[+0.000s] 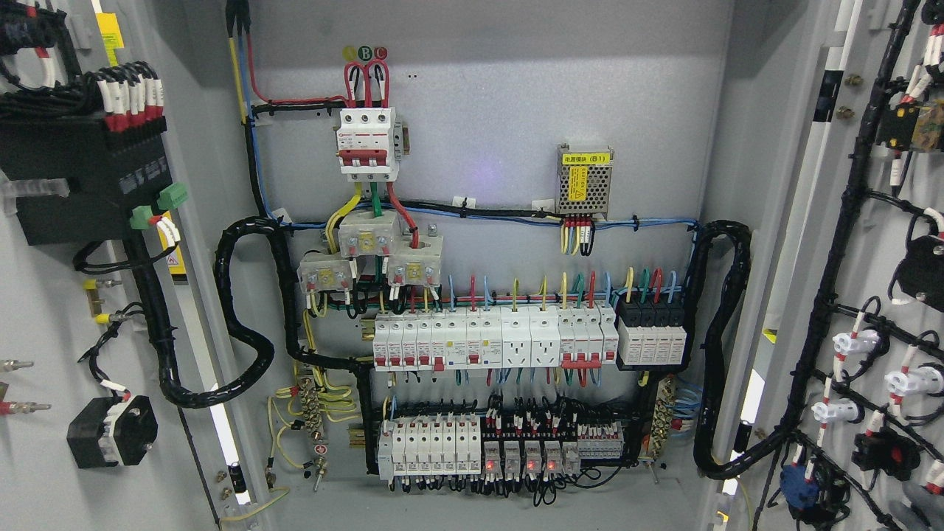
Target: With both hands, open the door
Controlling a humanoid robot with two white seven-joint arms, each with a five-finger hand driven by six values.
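Note:
Both doors of a grey electrical cabinet stand swung wide. The left door (44, 472) shows its inner face at the picture's left, with a black box, wire bundles and a black switch body mounted on it. The right door (818, 243) shows its inner face at the right, carrying black cable looms and several white and black fittings. Between them the cabinet's back panel (501, 96) is fully exposed. Neither of my hands nor any arm shows in the head view.
On the back panel sit a red-and-white main breaker (366, 141), a perforated power supply (584, 181), a row of white breakers (494, 338) and a lower row of relays with red lights (509, 446). Thick black cable loops (243, 324) hang at both sides.

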